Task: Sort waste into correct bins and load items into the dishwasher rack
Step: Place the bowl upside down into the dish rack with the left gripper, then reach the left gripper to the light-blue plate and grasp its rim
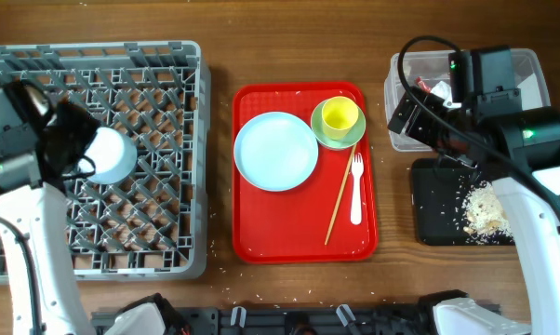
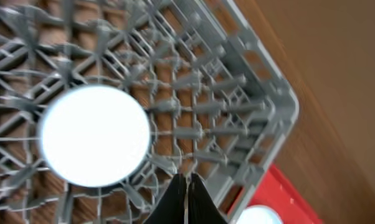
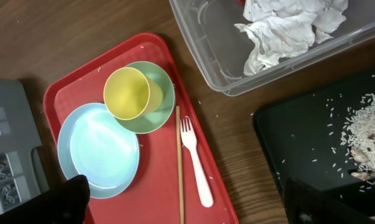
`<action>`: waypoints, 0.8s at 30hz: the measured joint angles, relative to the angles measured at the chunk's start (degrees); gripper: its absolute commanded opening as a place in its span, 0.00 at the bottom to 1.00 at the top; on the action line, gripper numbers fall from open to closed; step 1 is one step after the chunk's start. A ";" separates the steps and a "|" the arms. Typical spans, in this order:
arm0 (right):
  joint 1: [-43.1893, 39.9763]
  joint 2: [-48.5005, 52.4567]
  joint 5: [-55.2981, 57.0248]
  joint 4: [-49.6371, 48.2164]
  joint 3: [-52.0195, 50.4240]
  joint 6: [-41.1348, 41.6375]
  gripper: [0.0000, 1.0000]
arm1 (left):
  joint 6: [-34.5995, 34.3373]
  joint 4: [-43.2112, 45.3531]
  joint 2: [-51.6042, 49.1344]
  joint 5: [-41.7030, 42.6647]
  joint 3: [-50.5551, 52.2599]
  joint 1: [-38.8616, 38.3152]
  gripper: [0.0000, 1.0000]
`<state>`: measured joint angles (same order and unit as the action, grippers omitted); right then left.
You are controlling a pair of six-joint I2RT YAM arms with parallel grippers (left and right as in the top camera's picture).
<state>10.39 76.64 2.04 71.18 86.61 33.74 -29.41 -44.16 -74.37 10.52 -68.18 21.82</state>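
Observation:
The pale blue-white bowl [image 1: 110, 154] sits upside down in the grey dishwasher rack [image 1: 159, 65]; it also shows in the left wrist view [image 2: 95, 135]. My left gripper [image 1: 75, 149] [image 2: 186, 186] is shut and empty, just beside the bowl. The pale blue plate [image 1: 275, 151], the yellow cup [image 1: 340, 113] on the green saucer [image 1: 353, 137], a chopstick [image 1: 339, 195] and the white fork [image 1: 356, 186] lie on the red tray [image 1: 299, 233]. My right gripper [image 3: 194, 205] is open and empty above the tray's right edge.
The clear tub [image 1: 396, 93] at the right holds the crumpled napkin [image 3: 287, 28] and a red wrapper scrap [image 1: 440, 88]. The black tray [image 1: 438, 205] in front of it holds rice crumbs [image 1: 485, 212]. Loose grains lie on the wood around the trays.

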 measured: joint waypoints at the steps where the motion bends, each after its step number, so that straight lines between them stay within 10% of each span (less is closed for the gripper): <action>1: 0.00 0.00 -0.02 0.00 0.00 0.00 1.00 | 0.85 -0.59 -0.85 0.39 0.00 -1.66 0.04; 6: 0.00 0.00 0.00 0.02 0.00 0.00 1.00 | 3.67 -6.49 -3.43 4.46 0.02 -9.99 0.14; 7: 0.00 0.00 -0.02 0.00 0.00 0.00 1.00 | 4.74 -7.21 -3.43 5.31 0.02 -12.20 0.41; 8: 0.00 0.00 0.00 0.00 0.00 0.00 1.00 | 5.66 -8.11 -3.45 6.23 0.02 -15.82 0.98; 24: 0.00 0.00 -0.02 0.00 0.00 0.00 1.00 | 8.39 -0.09 -20.57 6.80 0.02 -57.11 0.77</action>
<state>10.39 76.64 2.02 71.18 86.61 33.74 -21.02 -44.25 -94.94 17.32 -68.16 -35.29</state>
